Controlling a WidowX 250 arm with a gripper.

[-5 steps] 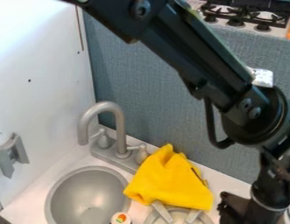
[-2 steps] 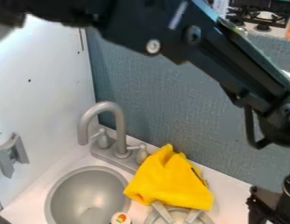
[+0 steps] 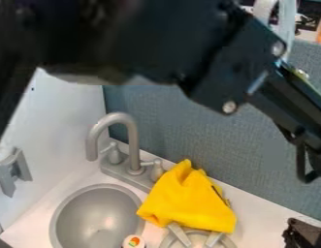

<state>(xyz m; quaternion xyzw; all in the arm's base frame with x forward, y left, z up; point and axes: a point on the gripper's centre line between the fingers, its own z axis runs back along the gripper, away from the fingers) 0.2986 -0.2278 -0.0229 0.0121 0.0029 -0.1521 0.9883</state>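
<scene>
Yellow cloth on the counter between sink and gripper, with a black arm overhead.
The cloth lies bunched, its left corner by the rim of the grey sink, its peak near the right-hand handle of the tap, and its near edge over two grey bars. A small white round thing sits at the sink's near right. The gripper is at the near right, apart from the cloth; it is cut off there, so I cannot tell whether its jaws are wide, narrow or holding anything. The arm crosses the far side. A low sweep left could drag the cloth into the sink; a lift could snag it on the tap handle or bars, if they catch a fold.
</scene>
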